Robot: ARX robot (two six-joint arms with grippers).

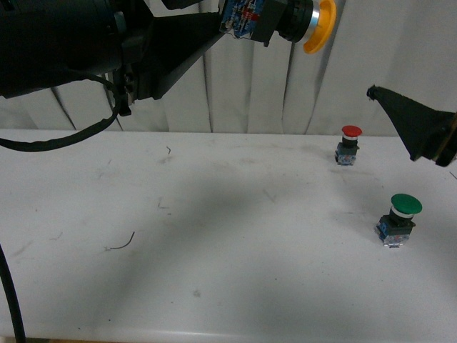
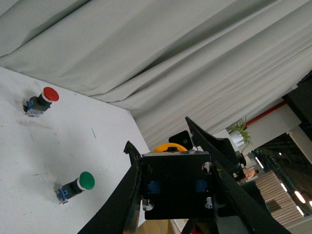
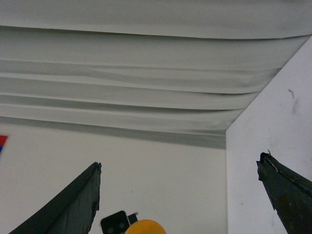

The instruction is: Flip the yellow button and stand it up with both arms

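The yellow button (image 1: 285, 18) is high above the white table (image 1: 214, 236), at the top edge of the front view with the pale curtain (image 1: 250, 93) behind it; it lies on its side in the air, its long axis close to level, with the yellow-orange cap facing the robot's right and dipping very slightly, and the black-and-blue contact block facing the robot's left; the silver ring and black collar sit between the two. The left gripper (image 2: 176, 170) is clamped on that contact block - in the left wrist view the black fingers (image 2: 129, 195) press against opposite sides of the block, and only a sliver of the yellow cap shows past its far edge; the cap, ring and collar stick out free beyond the fingertips. The right gripper (image 3: 180, 162) is spread wide and holds nothing; in the right wrist view its two fingers stand far apart with the rim of the yellow cap showing between them at the frame's edge, touching neither. In the front view only one of its fingers shows, at the right edge, lower than the button and well apart from it. Two other buttons stand upright on the table on the robot's right side, caps up - a red button (image 1: 348, 145) farther back and a green button (image 1: 400, 218) nearer, apart from each other.
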